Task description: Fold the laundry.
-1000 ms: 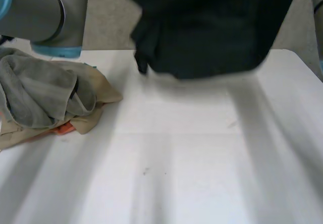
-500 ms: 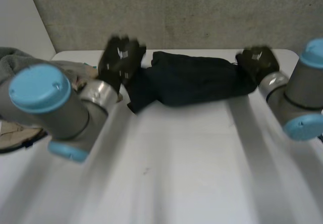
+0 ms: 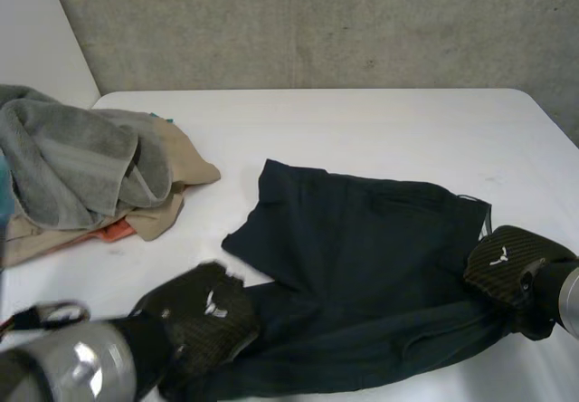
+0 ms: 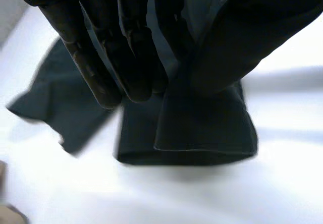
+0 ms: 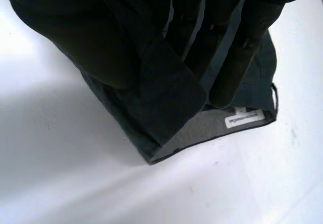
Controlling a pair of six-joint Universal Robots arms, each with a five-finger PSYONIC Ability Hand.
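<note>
Dark garment (image 3: 362, 266), held up in the air half a second ago, now lies spread mid-table. My left hand (image 3: 204, 316) pinches its near-left end and my right hand (image 3: 502, 262) its labelled edge, so I judge it ready for folding.

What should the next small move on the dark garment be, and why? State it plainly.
Probably draw the two hands slightly apart to tauten the dark garment before letting go. It lies on the table but rumpled, bunched near the left hand, which pinches a near corner; the right hand pinches its right edge.
</note>
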